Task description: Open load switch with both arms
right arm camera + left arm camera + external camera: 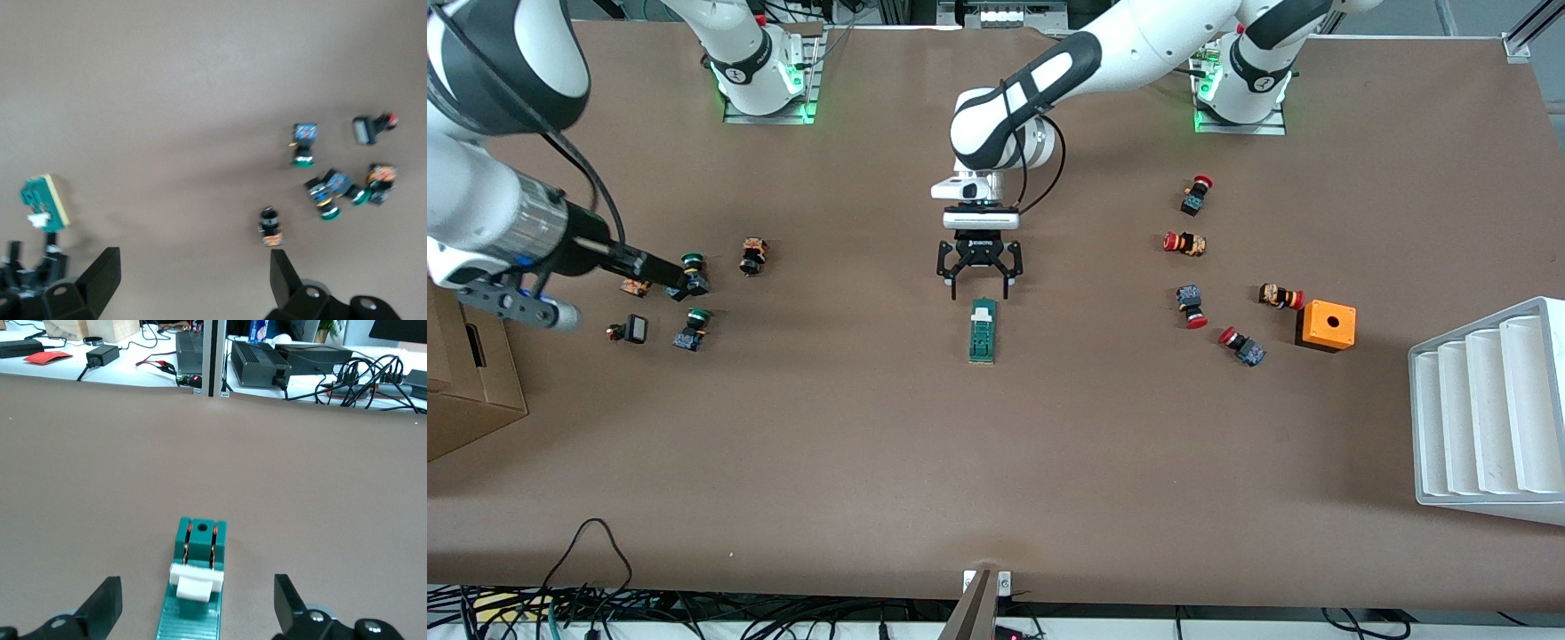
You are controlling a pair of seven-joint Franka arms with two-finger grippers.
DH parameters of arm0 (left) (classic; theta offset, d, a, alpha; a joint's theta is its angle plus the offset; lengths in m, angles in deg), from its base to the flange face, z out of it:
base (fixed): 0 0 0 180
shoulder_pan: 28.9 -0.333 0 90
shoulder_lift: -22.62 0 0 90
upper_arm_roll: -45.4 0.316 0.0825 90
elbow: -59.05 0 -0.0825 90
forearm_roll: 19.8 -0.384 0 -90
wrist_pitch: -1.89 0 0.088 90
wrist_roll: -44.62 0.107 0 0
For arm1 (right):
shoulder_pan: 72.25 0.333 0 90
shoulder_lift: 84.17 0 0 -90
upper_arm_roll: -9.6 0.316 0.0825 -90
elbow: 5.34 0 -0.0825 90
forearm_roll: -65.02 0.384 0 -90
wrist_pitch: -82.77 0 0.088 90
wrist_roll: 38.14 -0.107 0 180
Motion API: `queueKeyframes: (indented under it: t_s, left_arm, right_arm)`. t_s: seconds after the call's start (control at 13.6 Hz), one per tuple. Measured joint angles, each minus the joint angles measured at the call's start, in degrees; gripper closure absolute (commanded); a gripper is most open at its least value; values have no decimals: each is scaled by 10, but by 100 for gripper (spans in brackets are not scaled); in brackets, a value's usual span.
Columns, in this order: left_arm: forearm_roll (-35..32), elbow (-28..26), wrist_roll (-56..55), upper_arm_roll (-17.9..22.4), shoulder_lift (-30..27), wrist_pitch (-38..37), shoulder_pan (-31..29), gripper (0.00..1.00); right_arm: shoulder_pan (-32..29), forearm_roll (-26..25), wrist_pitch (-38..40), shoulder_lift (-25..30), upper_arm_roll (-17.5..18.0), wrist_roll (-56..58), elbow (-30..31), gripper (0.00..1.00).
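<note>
Big brown table (996,462), parts scattered both ends. White ribbed tray (1485,413) sat at the left arm's end, orange box (1327,325) beside it w/ red-capped buttons (1190,306) close by. Green-capped buttons (692,329) clustered toward the right arm's end.

Left arm reached in from its base to mid-table. Left end effector (979,281) hung just above the table, jaws spread wide, nothing between them; left wrist view showed both fingers (103,605) well apart, flanking the switch's end w/o touching. Right end effector (671,283) was over the green-capped cluster, jaws also wide & empty in the right wrist view, far from the job.

Load switch (983,331) lay flat mid-table, just nearer the camera than the left end effector, its white slider (195,581) at the end closest to that effector.

Risks, as I judged it: switch is small & unanchored, so one arm pulling the slider alone would prob drag the whole block. Right arm had to cross a lot of table; a low path could knock buttons. Off-centre closing could twist the switch out of line.
</note>
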State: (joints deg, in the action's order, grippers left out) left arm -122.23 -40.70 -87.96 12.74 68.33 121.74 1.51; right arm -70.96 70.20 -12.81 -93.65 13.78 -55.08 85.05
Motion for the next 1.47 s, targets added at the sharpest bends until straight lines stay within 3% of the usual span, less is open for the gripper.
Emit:
queueKeyframes:
  t_s: [0.37, 0.51, 0.95, 1.17, 1.47]
  left_arm:
    - [137, 29, 241, -200, -22, -3, -209, 0]
    - [223, 67, 365, -242, -29, -35, -260, 0]
    - [439, 251, 760, -252, -31, -230, -284, 0]
    - [499, 332, 937, -247, -31, -343, -312, 0]
    - [527, 390, 1101, -226, -29, -464, -351, 0]
  right_arm:
    - [-21, -52, 0, 32, -3, 145, 15, 1]
    - [-23, -81, -2, 34, -3, 177, 17, 1]
    - [-24, -68, -17, 34, -2, 191, 23, 1]
    - [-24, -55, -33, 34, -1, 194, 23, 1]
    - [-25, -55, -39, 34, -1, 196, 15, 1]
